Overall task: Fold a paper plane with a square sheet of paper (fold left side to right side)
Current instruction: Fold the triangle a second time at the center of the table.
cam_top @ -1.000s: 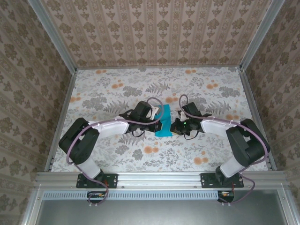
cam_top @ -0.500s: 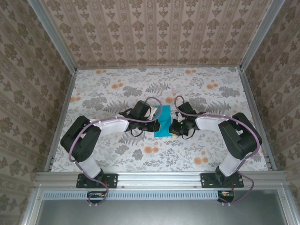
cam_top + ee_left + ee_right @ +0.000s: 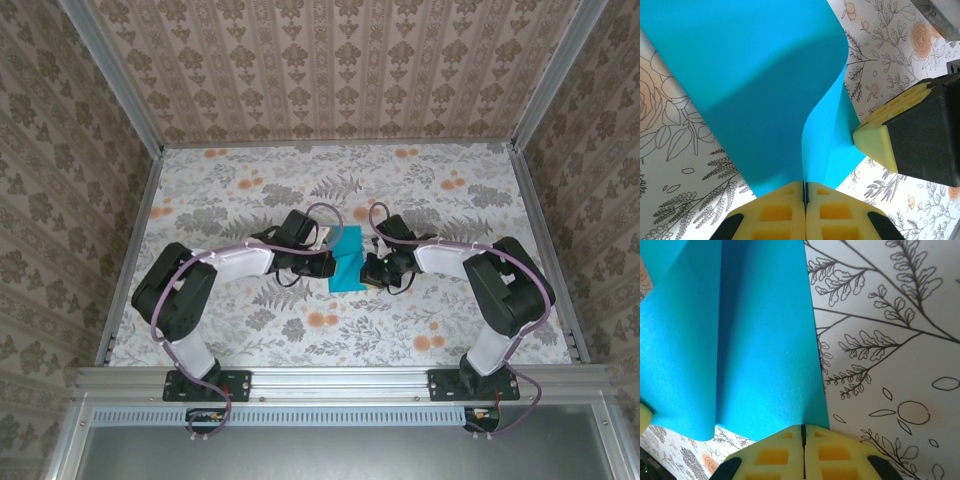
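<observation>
Where the paper (image 3: 347, 258) buckles in a wave on the floral desk (image 3: 450, 190), the left tool (image 3: 805, 192) pinches its left edge, jaws pressed together on it, while the right tool (image 3: 803, 432) clamps its right edge the same way.

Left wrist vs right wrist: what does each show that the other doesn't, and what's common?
Left wrist: the thin turquoise-blue paper sheet stands up in an S-shaped curl, and the right gripper comes in from the side, its yellow foam tip touching the sheet's edge. Right wrist: the sheet lies flatter with a soft valley, its straight edge beside a wide stretch of fern-printed table cover. Both: the same sheet on the table cover, and each view's own yellow pads shut at the bottom, as on the left gripper, with the sheet running into the seam.
</observation>
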Motion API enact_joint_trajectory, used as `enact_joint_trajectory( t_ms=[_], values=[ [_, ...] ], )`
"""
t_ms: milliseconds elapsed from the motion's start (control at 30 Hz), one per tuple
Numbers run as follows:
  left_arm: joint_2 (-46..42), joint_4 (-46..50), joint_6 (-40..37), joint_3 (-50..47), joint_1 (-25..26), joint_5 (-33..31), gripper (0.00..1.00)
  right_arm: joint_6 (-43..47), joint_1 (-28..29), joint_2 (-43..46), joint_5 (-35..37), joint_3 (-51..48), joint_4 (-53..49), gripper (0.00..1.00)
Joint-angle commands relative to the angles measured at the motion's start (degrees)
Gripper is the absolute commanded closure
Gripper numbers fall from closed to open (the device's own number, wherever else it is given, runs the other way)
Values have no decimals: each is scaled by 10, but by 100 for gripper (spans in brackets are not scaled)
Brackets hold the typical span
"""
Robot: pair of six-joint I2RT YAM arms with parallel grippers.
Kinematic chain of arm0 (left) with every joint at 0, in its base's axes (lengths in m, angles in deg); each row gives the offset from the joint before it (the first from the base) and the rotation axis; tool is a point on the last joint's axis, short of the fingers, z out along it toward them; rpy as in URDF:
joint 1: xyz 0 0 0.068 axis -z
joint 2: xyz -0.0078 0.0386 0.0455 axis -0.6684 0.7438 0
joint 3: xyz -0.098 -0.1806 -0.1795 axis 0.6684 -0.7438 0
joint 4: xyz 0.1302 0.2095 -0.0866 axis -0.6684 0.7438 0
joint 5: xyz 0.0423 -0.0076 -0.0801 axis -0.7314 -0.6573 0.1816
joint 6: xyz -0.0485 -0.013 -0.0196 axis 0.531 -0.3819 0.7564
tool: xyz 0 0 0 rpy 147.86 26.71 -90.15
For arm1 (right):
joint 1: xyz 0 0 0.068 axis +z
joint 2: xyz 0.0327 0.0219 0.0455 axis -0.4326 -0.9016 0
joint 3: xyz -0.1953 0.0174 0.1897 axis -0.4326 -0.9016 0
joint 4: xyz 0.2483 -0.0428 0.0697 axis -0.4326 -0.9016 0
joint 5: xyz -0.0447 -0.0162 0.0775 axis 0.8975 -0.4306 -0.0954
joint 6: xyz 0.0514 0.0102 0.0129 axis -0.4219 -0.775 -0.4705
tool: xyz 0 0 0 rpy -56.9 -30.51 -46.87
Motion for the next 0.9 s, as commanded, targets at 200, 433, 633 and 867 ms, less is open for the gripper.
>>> enact_joint_trajectory(
  t_ms=[200,433,633,867],
  values=[
    [23,35,-41,26,-9,-12,94,15,6,-24,21,-2,-49,93],
    [34,35,-51,34,-13,-14,95,17,8,-25,20,-1,-52,93],
    [43,36,-54,38,-14,-21,95,19,7,-26,19,0,-54,93],
    [53,33,-58,46,-15,-21,95,21,7,-29,18,0,-56,92]
  ],
)
